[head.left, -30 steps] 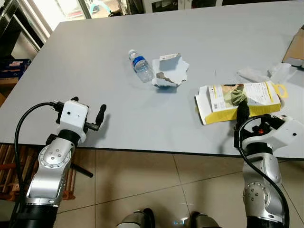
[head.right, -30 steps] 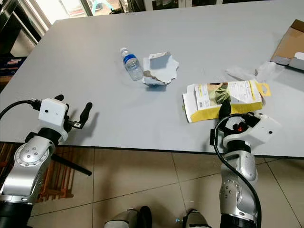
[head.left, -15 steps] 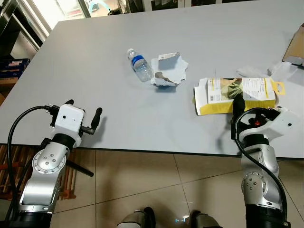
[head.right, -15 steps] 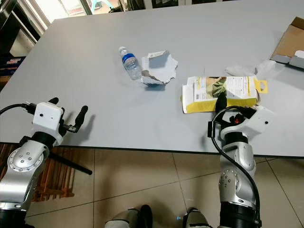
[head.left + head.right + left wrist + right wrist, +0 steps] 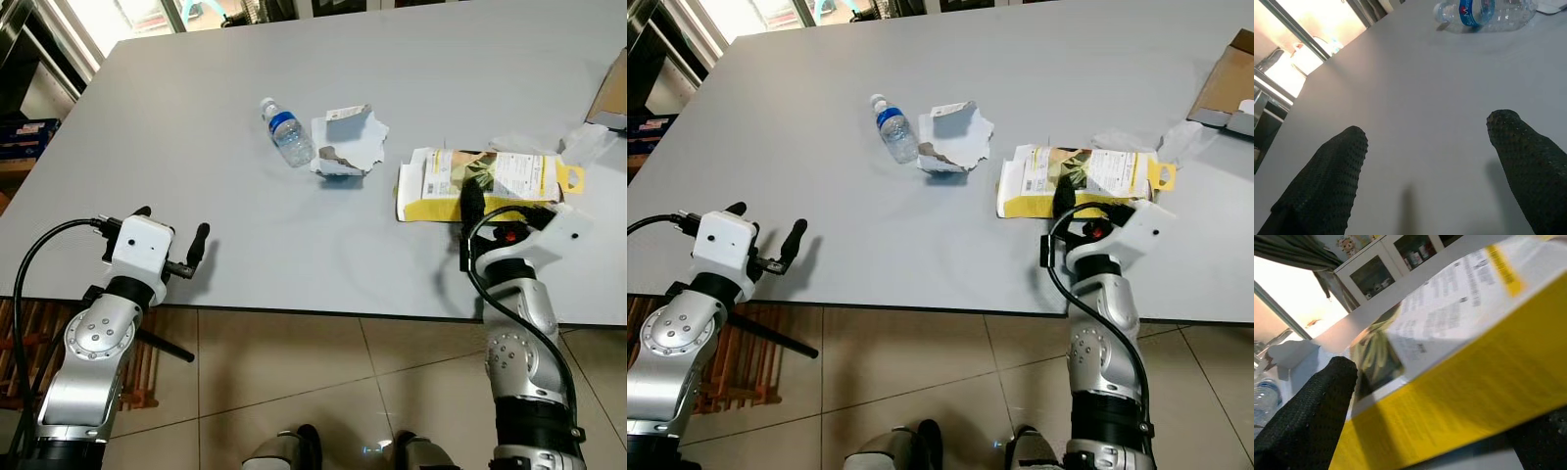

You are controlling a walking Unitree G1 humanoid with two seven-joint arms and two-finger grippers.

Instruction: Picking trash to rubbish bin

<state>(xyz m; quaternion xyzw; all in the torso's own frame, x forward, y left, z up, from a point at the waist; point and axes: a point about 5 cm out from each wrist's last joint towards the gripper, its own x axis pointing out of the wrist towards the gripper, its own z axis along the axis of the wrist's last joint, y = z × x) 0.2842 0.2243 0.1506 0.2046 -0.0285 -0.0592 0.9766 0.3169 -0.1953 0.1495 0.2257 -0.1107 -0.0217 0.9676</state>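
On the grey table lie a clear plastic bottle with a blue label and, beside it, a torn white carton. To their right lies a flat yellow-and-white box. My right gripper grips the box's near edge, with one black finger on its printed top. In the right wrist view the box sits between the two fingers. My left gripper hovers open and empty over the table's front left edge, and the bottle is far ahead of it.
A brown cardboard box and crumpled clear wrap lie at the table's right side. The front table edge runs just before my arms, with tiled floor below. A wooden rack stands under the table at the left.
The right gripper moved forward and left, and the yellow box shifted and turned with it. The left arm stayed almost still.
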